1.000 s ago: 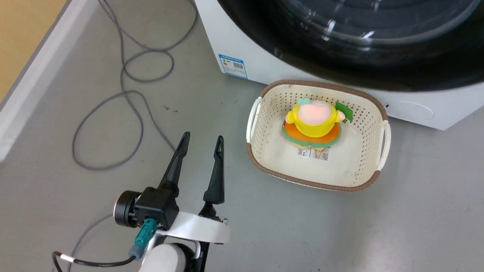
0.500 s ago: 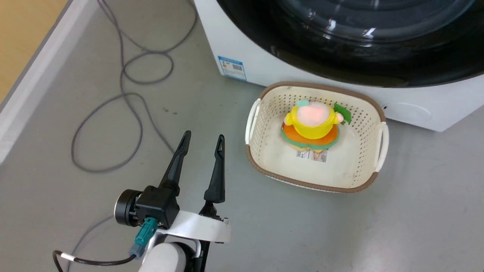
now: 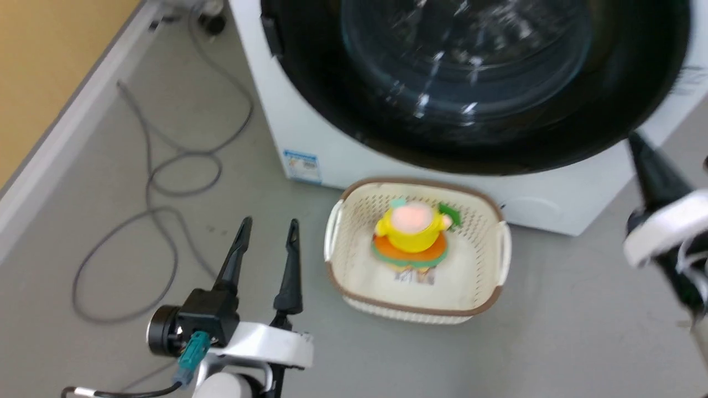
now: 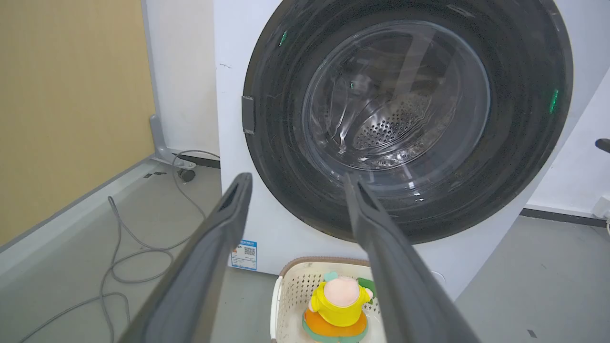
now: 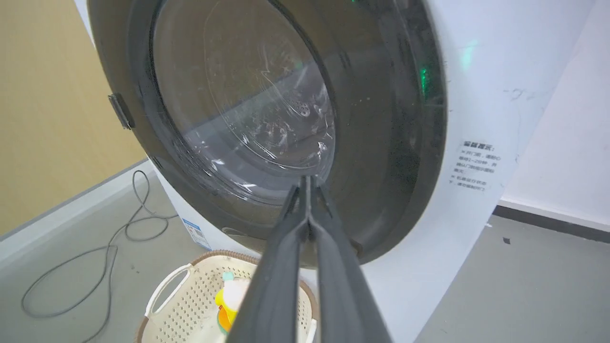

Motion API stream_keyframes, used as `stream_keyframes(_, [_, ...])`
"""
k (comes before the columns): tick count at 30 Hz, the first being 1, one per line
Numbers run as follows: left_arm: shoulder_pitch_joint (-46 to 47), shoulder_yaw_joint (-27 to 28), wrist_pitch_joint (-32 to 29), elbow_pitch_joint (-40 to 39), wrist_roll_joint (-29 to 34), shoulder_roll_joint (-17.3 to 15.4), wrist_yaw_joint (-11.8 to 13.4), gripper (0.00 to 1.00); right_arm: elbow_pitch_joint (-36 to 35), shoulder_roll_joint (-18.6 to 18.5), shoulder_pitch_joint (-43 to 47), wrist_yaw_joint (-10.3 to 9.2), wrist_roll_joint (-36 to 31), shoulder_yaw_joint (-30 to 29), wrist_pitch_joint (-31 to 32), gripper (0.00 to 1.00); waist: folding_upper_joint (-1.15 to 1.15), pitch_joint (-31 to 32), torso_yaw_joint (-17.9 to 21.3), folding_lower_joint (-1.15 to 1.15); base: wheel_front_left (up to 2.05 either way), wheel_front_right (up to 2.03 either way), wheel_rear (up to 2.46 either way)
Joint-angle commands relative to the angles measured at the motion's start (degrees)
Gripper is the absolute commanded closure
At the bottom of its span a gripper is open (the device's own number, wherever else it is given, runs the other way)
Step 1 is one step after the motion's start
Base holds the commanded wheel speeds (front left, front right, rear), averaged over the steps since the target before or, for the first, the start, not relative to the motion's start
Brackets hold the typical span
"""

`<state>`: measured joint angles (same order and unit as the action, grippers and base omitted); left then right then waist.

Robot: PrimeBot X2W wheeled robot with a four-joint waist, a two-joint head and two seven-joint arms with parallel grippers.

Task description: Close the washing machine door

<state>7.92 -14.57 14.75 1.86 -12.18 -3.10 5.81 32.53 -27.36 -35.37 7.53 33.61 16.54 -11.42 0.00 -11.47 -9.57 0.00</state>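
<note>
black washing machine door [image 4: 281,157], white washing machine [image 4: 228,143], cream perforated basket [image 3: 359,213] with brown rim, yellow toy [image 3: 412,235].

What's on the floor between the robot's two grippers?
A basket holding a toy, in the head view, between the left gripper and right gripper.

Head camera has shifted; right fingers [image 3: 655,171] now in view.

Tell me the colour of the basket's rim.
Brown, running around the cream perforated basket; the head view shows it best.
</note>
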Motion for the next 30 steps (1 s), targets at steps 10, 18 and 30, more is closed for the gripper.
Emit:
stream_keyframes(10, [-6.7,4.0,0.2,1.5,0.0,-1.7,-0.8,0.00,-20.6,9.6,26.7,-0.04,-11.4,-11.5,-3.4,1.00,0.00,9.6,8.2,0.00,0.00,0.00,0.00])
stream_keyframes(18, [-9.6,3.5,0.2,2.7,0.0,-1.6,-1.5,0.00,-30.3,18.0,38.6,-0.04,-16.2,-17.8,-1.0,1.00,0.00,11.6,9.0,0.00,0.00,0.00,0.00])
stream_keyframes(30, [-11.3,2.7,0.2,3.3,0.3,-1.2,-1.3,0.00,-35.9,21.5,45.7,-0.04,-19.0,-20.2,1.9,0.00,0.00,12.6,8.4,0.00,0.00,0.00,0.00])
